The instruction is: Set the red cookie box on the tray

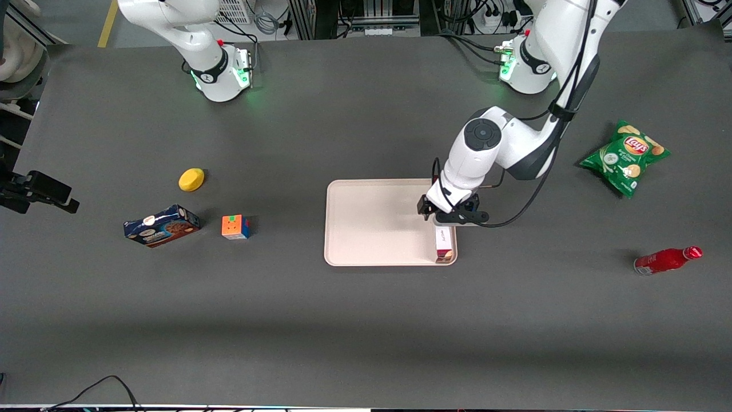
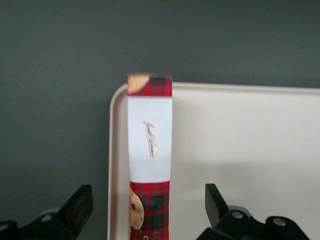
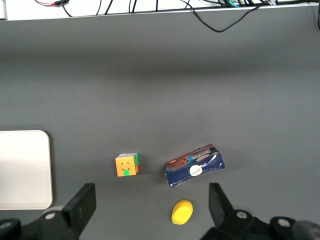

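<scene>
From my station I see the red cookie box (image 2: 150, 150) lying inside the tray (image 1: 372, 229), along the tray's short edge at the working arm's end, its nearer end at the corner closest to the front camera. The tool (image 1: 452, 216) hangs directly over the box's farther end, and in the wrist view its fingers (image 2: 75, 207) stand wide on either side of the carton, well apart from its sides and holding nothing. I judge the box already placed, so little remains except to lift clear. If I had to take it again, I would pinch across the narrow width near mid-length. It looks like a light, thin cardboard carton: stiff enough lengthwise, fairly smooth, and liable to dent under a hard squeeze.
</scene>
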`<state>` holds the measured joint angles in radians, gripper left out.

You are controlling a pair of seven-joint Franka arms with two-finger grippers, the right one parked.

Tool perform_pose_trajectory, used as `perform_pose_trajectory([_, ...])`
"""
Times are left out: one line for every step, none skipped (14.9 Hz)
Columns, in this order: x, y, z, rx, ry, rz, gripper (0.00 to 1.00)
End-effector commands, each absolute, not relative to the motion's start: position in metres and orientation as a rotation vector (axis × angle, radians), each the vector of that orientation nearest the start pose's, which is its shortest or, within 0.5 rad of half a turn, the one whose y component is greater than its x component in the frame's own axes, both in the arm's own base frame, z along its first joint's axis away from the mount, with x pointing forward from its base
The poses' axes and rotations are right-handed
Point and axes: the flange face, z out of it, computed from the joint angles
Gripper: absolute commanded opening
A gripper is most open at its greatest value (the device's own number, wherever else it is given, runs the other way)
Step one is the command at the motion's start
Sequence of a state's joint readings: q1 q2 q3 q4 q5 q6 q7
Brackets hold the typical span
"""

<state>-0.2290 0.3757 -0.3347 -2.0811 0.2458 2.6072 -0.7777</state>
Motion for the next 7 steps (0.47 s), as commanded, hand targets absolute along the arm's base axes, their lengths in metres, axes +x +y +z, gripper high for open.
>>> perform_pose_trajectory([0.540,-0.311,0.352,-3.169,-0.134,-0.257,1.00])
perform_pose_trajectory([0.550,-0.299,0.377,-3.176,-0.093,-0.236,1.00])
perform_pose_trajectory([0.563,-0.278,0.402,-3.183,-0.042,-0.209,1.00])
perform_pose_trajectory([0.576,-0.251,0.426,-3.187,-0.020,-0.188,1.00])
perform_pose_trajectory([0.584,-0.223,0.450,-3.190,-0.020,-0.174,1.00])
perform_pose_trajectory([0.589,-0.198,0.473,-3.185,-0.037,-0.171,1.00])
perform_pose_trajectory([0.593,-0.174,0.494,-3.171,-0.042,-0.159,1.00])
